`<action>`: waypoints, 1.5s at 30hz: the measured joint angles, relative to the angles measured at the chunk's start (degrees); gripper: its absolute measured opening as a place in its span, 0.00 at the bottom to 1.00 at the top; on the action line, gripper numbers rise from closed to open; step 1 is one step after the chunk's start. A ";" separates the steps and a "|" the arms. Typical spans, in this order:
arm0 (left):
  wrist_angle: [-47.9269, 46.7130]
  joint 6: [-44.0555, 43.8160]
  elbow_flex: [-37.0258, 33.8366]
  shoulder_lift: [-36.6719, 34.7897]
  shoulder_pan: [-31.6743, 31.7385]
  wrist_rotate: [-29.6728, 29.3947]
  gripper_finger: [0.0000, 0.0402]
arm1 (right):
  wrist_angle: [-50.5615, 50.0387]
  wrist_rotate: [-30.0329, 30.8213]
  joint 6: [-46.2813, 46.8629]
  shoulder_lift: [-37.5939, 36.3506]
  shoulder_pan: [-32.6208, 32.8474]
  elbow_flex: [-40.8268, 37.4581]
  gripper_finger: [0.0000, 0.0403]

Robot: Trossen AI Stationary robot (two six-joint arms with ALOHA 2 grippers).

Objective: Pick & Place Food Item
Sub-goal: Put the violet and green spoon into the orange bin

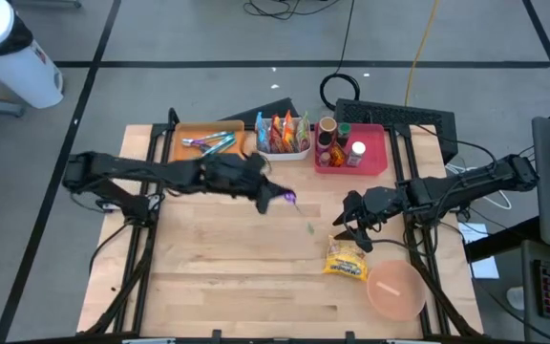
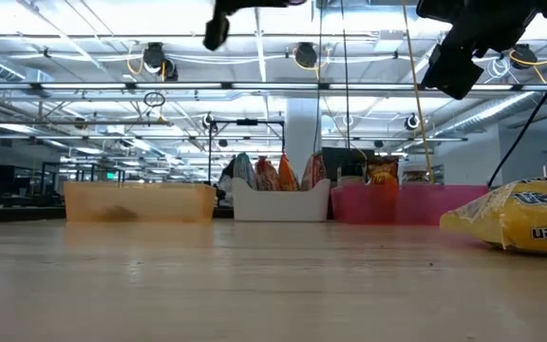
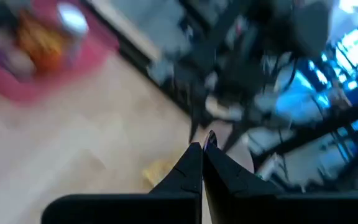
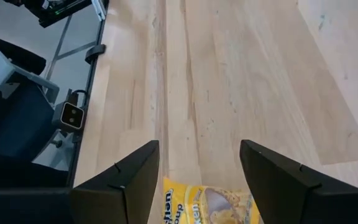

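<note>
A yellow ramen pack [image 1: 347, 260] lies flat on the wooden table at the right, beside a pink bowl [image 1: 396, 290]. My right gripper [image 1: 356, 229] hovers open well above the pack's far end, and the pack [image 4: 210, 202] shows between its fingers [image 4: 199, 146]. My left gripper [image 1: 277, 198] is shut, high over the table's middle [image 3: 202, 146]. A small purple thing [image 1: 288, 198] shows right at its fingertips in the high view. My left gripper is shut with the small purple thing [image 1: 288, 198] at its fingertips. The fingers hold it.
Along the far edge stand an orange bin [image 1: 208, 140], a white bin of snack packets [image 1: 283, 136] and a pink bin with bottles [image 1: 351, 148]. Bare wood lies at the table's middle and near left.
</note>
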 joint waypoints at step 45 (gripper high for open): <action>1.31 -15.34 -43.71 -37.90 15.17 -17.39 0.00 | 0.52 7.68 0.28 0.00 -0.13 0.00 0.52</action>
